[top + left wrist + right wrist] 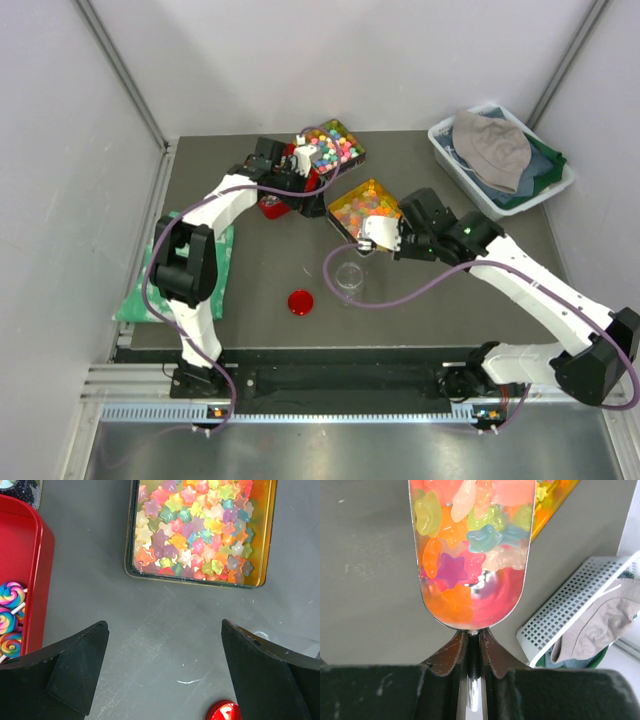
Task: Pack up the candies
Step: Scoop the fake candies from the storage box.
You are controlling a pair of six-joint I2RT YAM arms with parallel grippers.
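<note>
My right gripper [474,635] [385,238] is shut on the handle of a metal scoop [472,605] [372,236]. The scoop is heaped with glossy candies [455,535] in orange, yellow, pink, purple and blue. It hangs over the table beside a gold tin [393,213] of orange, yellow and red candies [365,203], whose corner [555,500] shows past the scoop. A clear jar [350,279] stands just in front of the scoop, with a red lid [300,302] to its left. My left gripper [164,625] [305,172] hangs open over bare table, holding nothing.
A second tin [266,540] [335,145] of many-coloured star sweets lies ahead of the left gripper. A red tin [42,555] [270,206] holds swirl lollipops [11,596]. A white basket [445,150] [560,615] of cloth sits at the back right. A green mat [135,300] lies at the left.
</note>
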